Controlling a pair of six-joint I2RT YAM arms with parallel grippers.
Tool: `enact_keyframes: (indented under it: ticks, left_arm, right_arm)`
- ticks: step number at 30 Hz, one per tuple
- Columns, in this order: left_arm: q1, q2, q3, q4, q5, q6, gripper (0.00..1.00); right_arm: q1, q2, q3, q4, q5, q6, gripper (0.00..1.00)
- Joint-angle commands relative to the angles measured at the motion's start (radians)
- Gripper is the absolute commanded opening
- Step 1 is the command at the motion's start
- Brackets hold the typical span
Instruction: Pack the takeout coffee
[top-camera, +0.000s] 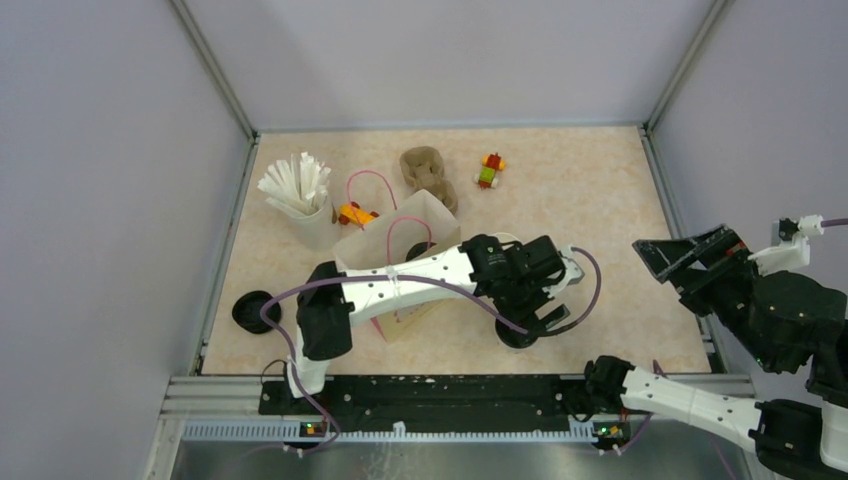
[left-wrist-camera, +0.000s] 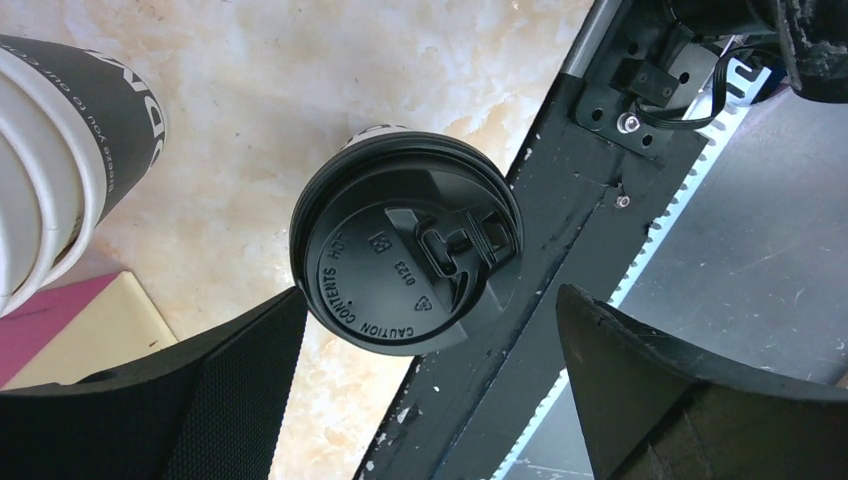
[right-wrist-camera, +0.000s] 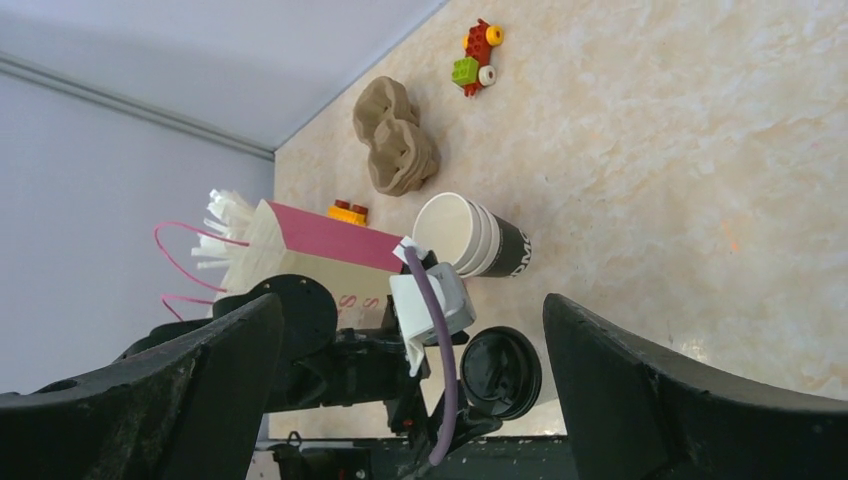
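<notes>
I work on a big pale table (top-camera: 600, 200) with grey walls round it. My left arm reaches out across the middle of it. My right arm is off at the right side, raised up by the wall.

A tan paper bag (top-camera: 400, 240) with pink sides and pink string handles sits partly under my left arm.

A stack of paper cups (right-wrist-camera: 480, 240) stands upright just beside the bag. The stack's long way goes up and down. The white open mouths point up and the dark bottom points down.

One more cup with a black lid (left-wrist-camera: 405, 255) stands up near the front edge, close to the black rail. Its long way goes up and down, and the lid faces up at my left hand (left-wrist-camera: 428, 300). My left fingers are spread wide, one on each side above the lid, not touching it.

My right hand (right-wrist-camera: 410, 310) has its fingers spread wide too, with nothing between them.

A brown tray (top-camera: 428, 175) lies near the back. A tan cup full of white sticks (top-camera: 300, 195) stands at the back left. A loose black lid (top-camera: 252, 310) lies at the left edge. Two small block toys are there, one (top-camera: 490, 170) by the tray and one (top-camera: 355, 213) by the stick cup.
</notes>
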Motion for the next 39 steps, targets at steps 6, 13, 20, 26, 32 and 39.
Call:
enact_keyframes:
  ticks: [6,13,20,26,32,39]
  left_arm:
    - [-0.001,-0.018,-0.046,0.085,0.010,-0.010,0.99]
    - [-0.019,-0.013,-0.060,0.085,-0.030,0.004,0.99]
    - [-0.035,-0.005,-0.039,0.040,-0.065,0.019,0.99]
    - [-0.049,0.085,0.220,-0.208,-0.077,0.032,0.99]
    - [-0.049,0.118,0.274,-0.272,-0.061,0.030,0.99]
    - [-0.049,0.129,0.275,-0.227,-0.109,0.072,0.99]
  right_arm:
    - [-0.008,0.046,0.040,0.057,0.006,-0.096,0.99]
    - [-0.007,0.043,0.045,0.055,0.017,-0.100,0.99]
    - [-0.008,0.043,0.045,0.055,0.004,-0.099,0.99]
    - [-0.008,0.040,0.044,0.040,-0.003,-0.086,0.99]
    - [-0.007,0.037,0.048,0.038,-0.004,-0.083,0.99]
    - [-0.008,0.039,0.055,0.043,-0.011,-0.084,0.99]
